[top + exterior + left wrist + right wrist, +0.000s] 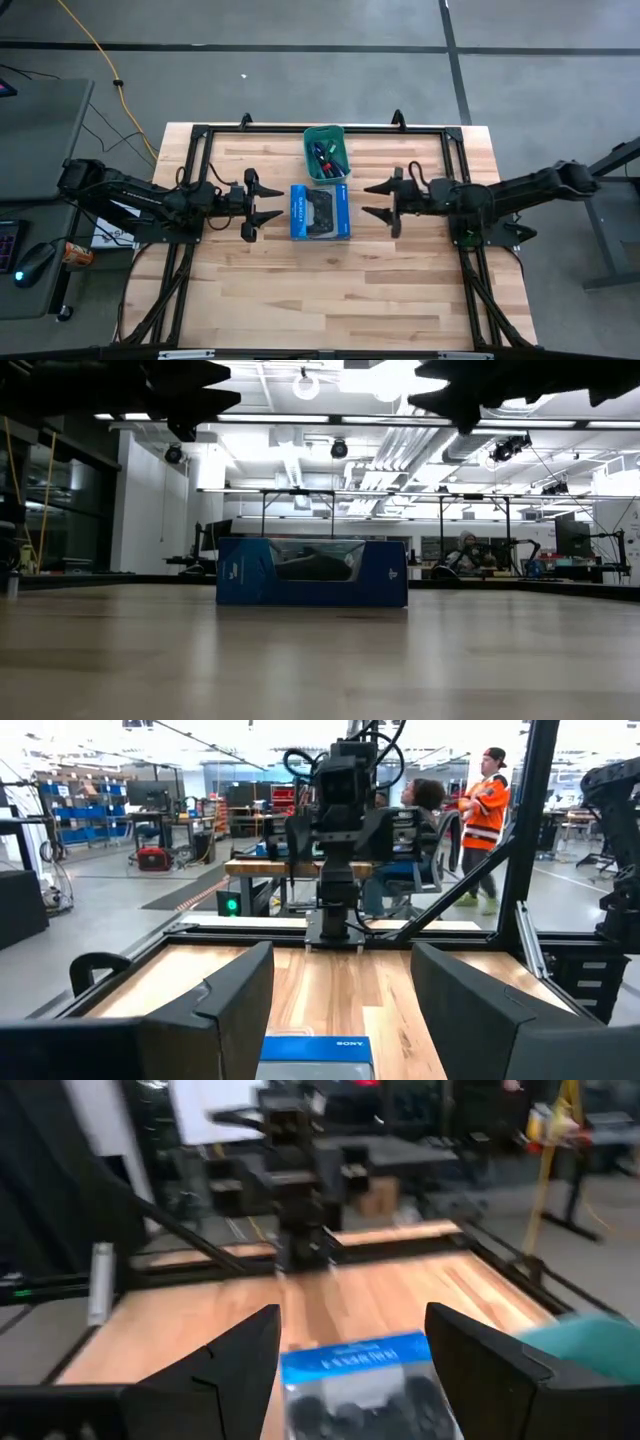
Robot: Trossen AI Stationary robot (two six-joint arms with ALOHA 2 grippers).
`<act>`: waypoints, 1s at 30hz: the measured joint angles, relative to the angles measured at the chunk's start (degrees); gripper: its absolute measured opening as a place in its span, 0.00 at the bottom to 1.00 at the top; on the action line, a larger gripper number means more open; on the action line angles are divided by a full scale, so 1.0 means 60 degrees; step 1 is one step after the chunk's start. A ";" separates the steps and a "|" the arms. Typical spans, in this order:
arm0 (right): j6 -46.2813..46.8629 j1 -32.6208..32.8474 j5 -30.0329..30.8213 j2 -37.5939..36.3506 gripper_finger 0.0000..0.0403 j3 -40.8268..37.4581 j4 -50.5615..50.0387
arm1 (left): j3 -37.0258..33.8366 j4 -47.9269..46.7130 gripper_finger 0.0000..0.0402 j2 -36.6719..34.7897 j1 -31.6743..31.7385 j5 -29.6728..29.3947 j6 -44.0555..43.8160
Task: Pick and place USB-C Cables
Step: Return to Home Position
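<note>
Several USB-C cables [326, 158], dark blue, green and black with red, lie inside the teal bin [324, 135] at the table's far middle. My left gripper [264, 205] hovers open, level, left of the blue controller box [320, 212]. My right gripper [381, 201] hovers open, level, right of the box. Both point at the box from opposite sides and touch nothing. In the left wrist view the box's top [316, 1048] shows between the fingers; in the right wrist view the box [365, 1380] and a corner of the bin [590, 1342] show.
The blue box stands on the table just near of the teal bin. A black frame [200, 135] runs around the table's far and side edges. Bare wood lies toward the near edge. People show in the room beyond the table [485, 810].
</note>
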 joint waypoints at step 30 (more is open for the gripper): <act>-0.0614 0.0130 -0.0479 -0.0206 0.60 0.0078 0.0019 | 0.0000 -0.0210 0.52 -0.0368 0.0000 -0.0375 -0.0610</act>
